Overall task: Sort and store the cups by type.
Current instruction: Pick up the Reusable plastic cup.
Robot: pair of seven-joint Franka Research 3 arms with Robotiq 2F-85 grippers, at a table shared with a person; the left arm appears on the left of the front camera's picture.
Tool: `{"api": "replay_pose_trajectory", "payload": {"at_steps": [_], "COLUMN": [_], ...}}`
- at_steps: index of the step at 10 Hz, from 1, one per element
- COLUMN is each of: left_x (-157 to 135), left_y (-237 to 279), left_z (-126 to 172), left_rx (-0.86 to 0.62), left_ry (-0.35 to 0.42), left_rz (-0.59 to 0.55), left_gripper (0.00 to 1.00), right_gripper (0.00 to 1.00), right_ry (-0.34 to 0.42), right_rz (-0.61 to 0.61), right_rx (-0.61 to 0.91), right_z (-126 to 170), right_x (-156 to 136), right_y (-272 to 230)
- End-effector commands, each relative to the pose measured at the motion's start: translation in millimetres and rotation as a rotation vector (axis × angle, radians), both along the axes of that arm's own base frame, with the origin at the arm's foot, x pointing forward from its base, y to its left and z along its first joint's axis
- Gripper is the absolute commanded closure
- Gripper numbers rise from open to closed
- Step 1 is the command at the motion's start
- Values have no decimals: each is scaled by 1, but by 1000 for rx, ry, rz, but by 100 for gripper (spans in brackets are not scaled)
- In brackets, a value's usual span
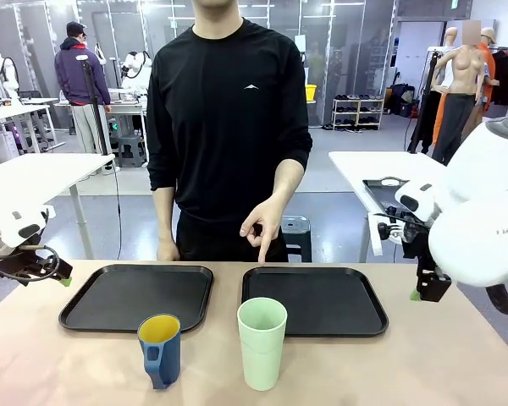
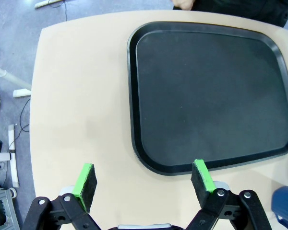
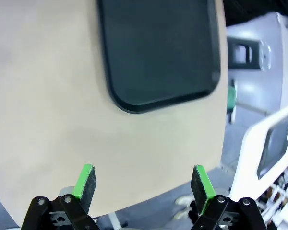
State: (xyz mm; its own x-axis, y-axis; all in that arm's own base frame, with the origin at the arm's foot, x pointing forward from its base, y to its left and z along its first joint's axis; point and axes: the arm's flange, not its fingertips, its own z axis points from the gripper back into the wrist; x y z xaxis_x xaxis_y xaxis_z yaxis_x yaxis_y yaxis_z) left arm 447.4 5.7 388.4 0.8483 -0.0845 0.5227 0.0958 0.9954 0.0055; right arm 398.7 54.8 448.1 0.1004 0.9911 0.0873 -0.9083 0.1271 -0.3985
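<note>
Two black trays lie side by side on the worktop (image 1: 457,355): the left tray (image 1: 110,298) and the right tray (image 1: 339,303). On the near side stand the cups. The dark blue mug (image 1: 160,348) (yellow inside, handle toward the camera) is just before the left tray. The pale mint-green tumbler (image 1: 262,342) stands upright at the right tray's near left corner, near the mug but apart from it. A person's hand (image 1: 262,224) points a finger down at the right tray's far rim. The left fingers (image 2: 86,184) are spread wide and grasp nothing, above the worktop beside the left tray. The right fingers (image 3: 86,181) are released too, empty, over the worktop's edge near the right tray.
</note>
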Motion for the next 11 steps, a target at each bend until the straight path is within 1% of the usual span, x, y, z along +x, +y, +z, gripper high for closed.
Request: {"api": "replay_pose_trajectory", "payload": {"at_steps": [1, 2, 6, 7, 8, 9, 11], "left_x": [0, 0, 0, 0, 0, 0, 0], "left_y": [1, 1, 1, 1, 1, 1, 1], "left_z": [-1, -1, -1, -1, -1, -1, -1], "left_rx": [-3, -3, -3, -3, -3, -3, -3], "left_ry": [1, 1, 1, 1, 1, 1, 1], "left_rz": [3, 3, 3, 3, 3, 3, 3], "left_gripper": [0, 0, 0, 0, 0, 0, 0], "right_gripper": [0, 0, 0, 0, 0, 0, 0], "right_ry": [42, 0, 0, 14, 51, 91, 137], "right_rz": [42, 0, 0, 25, 108, 161, 257], "right_rx": [46, 0, 0, -1, 64, 115, 223], "right_z": [-23, 0, 0, 3, -10, -23, -49], "right_x": [-58, 0, 0, -3, -1, -2, -7], "right_y": [-22, 0, 0, -3, 2, 6, 17]}}
